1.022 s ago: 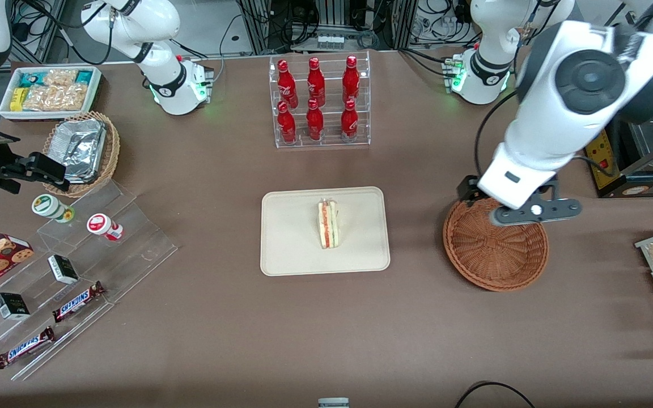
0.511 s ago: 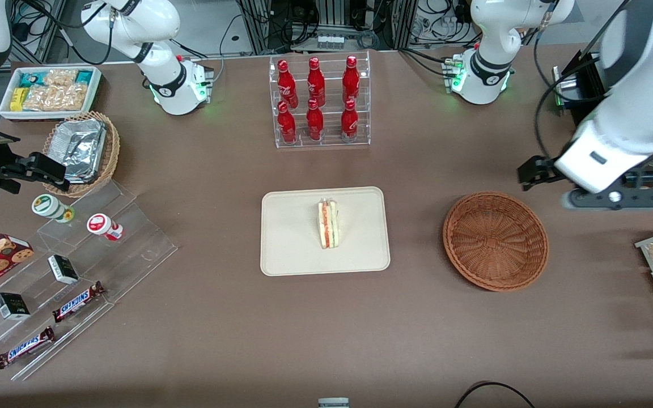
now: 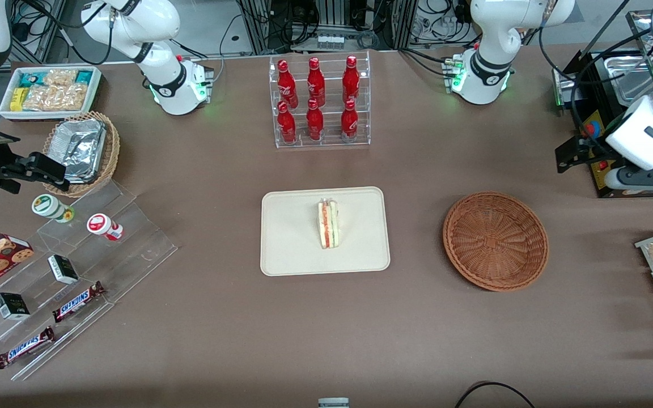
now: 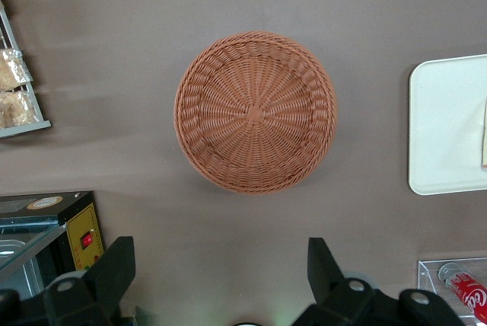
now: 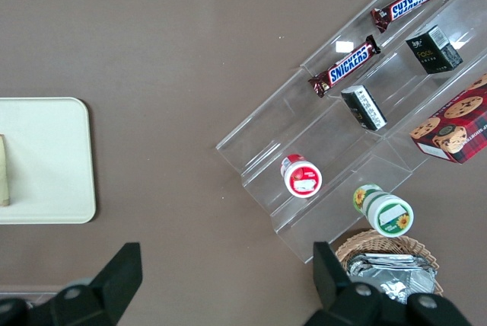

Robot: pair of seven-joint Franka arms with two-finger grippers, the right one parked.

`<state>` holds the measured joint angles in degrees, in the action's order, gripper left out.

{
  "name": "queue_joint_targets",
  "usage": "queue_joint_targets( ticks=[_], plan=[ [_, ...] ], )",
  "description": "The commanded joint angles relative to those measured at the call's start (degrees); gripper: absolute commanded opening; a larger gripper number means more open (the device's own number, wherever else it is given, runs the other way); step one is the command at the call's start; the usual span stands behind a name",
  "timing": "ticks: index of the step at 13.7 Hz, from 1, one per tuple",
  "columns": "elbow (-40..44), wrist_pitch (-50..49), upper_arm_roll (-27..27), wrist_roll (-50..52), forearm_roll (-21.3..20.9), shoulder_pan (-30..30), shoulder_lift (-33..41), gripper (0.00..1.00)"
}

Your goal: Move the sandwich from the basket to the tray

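front view: half a second ago the left arm hung just past the basket's rim, and a second ago its tool covered the basket's upper edge; now the arm has drawn away toward the working arm's end of the desk, and the tool (image 3: 624, 170) sits high beside a black appliance (image 3: 615, 147), well apart from the basket. the sandwich, tray and basket have not shifted across the three moments. the sandwich (image 3: 328, 224) is a pale bread wedge with a red-orange and green stripe along its cut edge, lying near the middle of the tray (image 3: 292, 249), a flat cream rectangle with rounded corners and a low rim. the basket (image 3: 495, 241) is a round, shallow, reddish-brown woven bowl standing on the brown desk (image 3: 219, 317) between the tray and the working arm's end. a clear rack of red bottles (image 3: 318, 99) stands farther from the camera than the tray.

left wrist view: the tool (image 4: 221, 269) looks down on the basket (image 4: 255, 113), whose weave spirals out from a small centre. its two dark fingers (image 4: 114, 269) stand wide apart, gripping nothing and touching nothing. a corner of the tray (image 4: 445, 124) shows beside the basket.

right wrist view: the tray's rounded corner (image 5: 46, 162) and a sliver of sandwich (image 5: 4, 170) show.
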<state>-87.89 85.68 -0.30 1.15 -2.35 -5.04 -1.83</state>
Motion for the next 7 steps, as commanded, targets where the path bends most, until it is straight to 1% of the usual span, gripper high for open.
queue_joint_targets(
  ticks=[1,3,7],
  plan=[
    [-2.20,0.89,0.56,-1.06,1.04,0.21,2.27,1.00],
    [-2.03,0.81,1.53,-1.06,1.04,0.12,2.36,1.00],
    [-0.09,-0.16,1.71,-0.09,1.39,0.56,1.66,1.00]
  ],
)
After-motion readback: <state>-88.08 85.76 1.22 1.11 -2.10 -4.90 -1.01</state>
